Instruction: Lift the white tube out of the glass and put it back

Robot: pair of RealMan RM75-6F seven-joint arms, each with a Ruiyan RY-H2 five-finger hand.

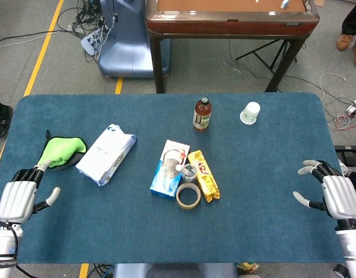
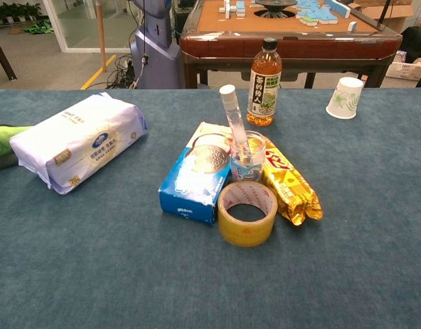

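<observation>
Chinese-character label on tea bottle [image 2: 265,81]

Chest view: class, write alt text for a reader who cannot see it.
A white plastic tube stands tilted in a small clear glass on a blue table, between a blue cookie box and a yellow snack packet, behind a yellow tape roll.

So on the table: one white tube [image 2: 232,113], one glass [image 2: 248,159], one tape roll [image 2: 247,213], one tea bottle [image 2: 265,83], one paper cup [image 2: 345,97], one tissue pack [image 2: 80,140].
</observation>
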